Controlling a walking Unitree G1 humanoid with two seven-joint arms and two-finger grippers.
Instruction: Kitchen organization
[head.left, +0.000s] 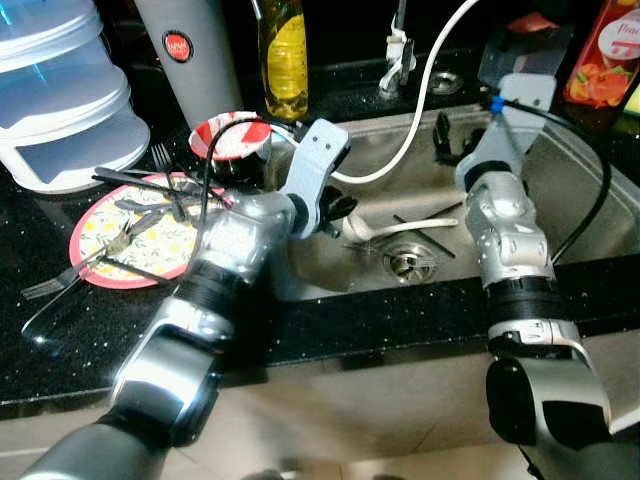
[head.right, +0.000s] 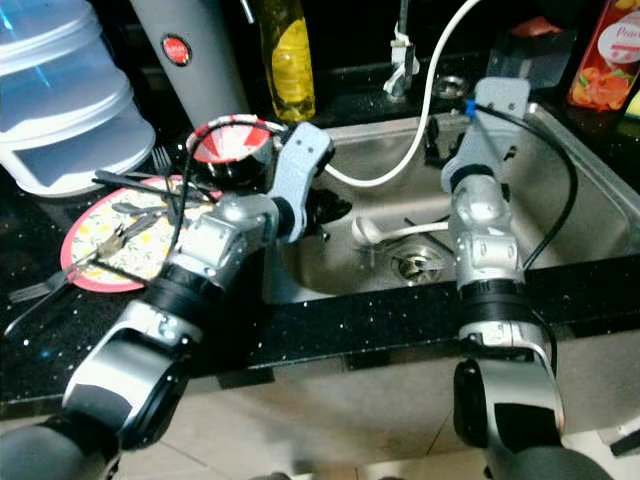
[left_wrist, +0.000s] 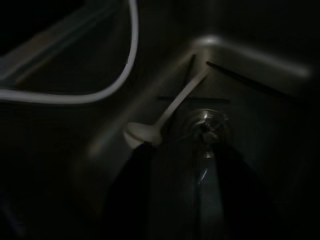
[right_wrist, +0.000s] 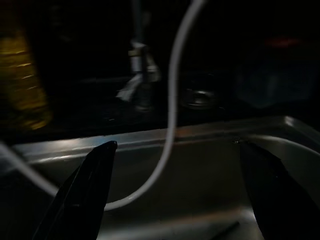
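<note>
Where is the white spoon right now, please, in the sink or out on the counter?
In the sink: the white spoon lies flat beside the drain.

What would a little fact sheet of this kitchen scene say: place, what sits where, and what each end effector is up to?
Place: steel sink set in a dark counter
In the sink: white spoon near the drain, white hose
On the counter: patterned plate with cutlery, yellow bottle
Left end effector: open, above the spoon's bowl
Right end effector: open, over the sink, holding nothing
</note>
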